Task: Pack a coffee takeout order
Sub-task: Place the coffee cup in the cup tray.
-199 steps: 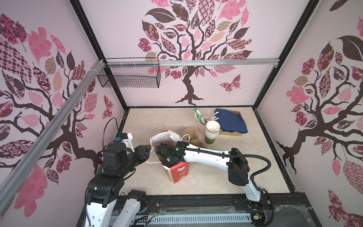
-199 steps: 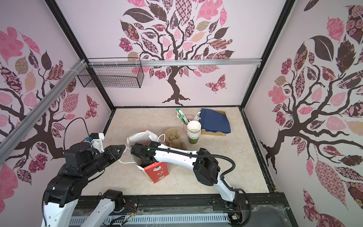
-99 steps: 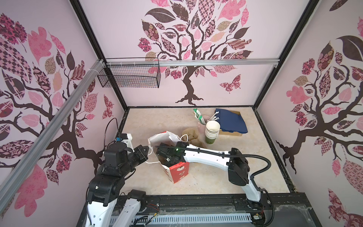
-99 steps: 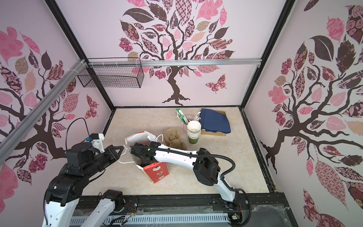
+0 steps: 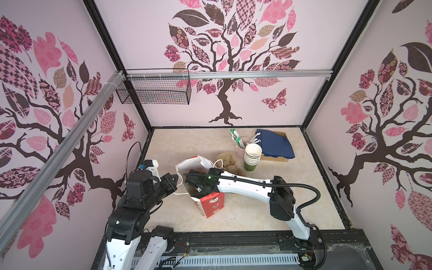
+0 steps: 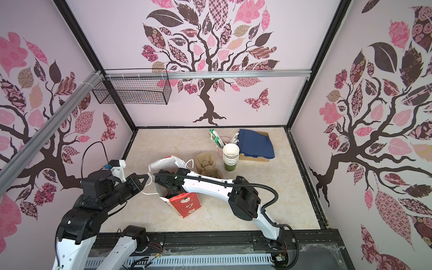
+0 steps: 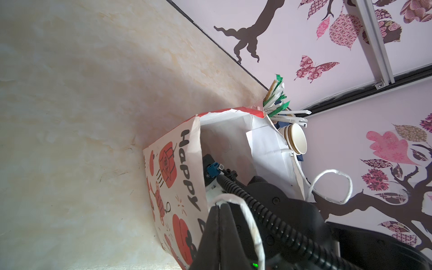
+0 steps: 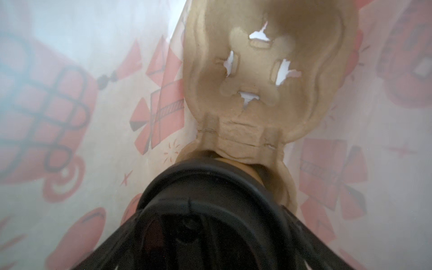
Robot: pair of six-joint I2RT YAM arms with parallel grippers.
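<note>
Left hand (image 5: 174, 178): closed tight on one white cord handle (image 7: 256, 230) at the bag's mouth.
Right hand (image 8: 215, 217): down inside the bag. Its fingers stand wide on either side of the black lid (image 8: 210, 187). Cannot tell whether they press it or stand clear.
Bag (image 5: 210, 205): 1, paper, red and white, standing open on the desk (image 5: 187, 145). It has 2 cord handles. Print reads "HAPPY"; the next word is cut off.
Lidded cup: 1, inside the bag, at the near pocket of a carrier.
Carriers: 2, tan pulp. The carrier in the bag (image 8: 257, 70) has its far pocket empty. The carrier on the desk (image 5: 228, 161) lies just behind the bag.
Napkin (image 5: 275, 142): 1 navy pile on a cardboard box (image 5: 278, 159) at the back of the desk. Single sheets cannot be counted.
Cup stack (image 5: 252, 154): 1, lidless, bottom cup green. No lettering legible.
Straw cup (image 5: 240, 146): 1, pink, holding wrapped straws with green ends.
</note>
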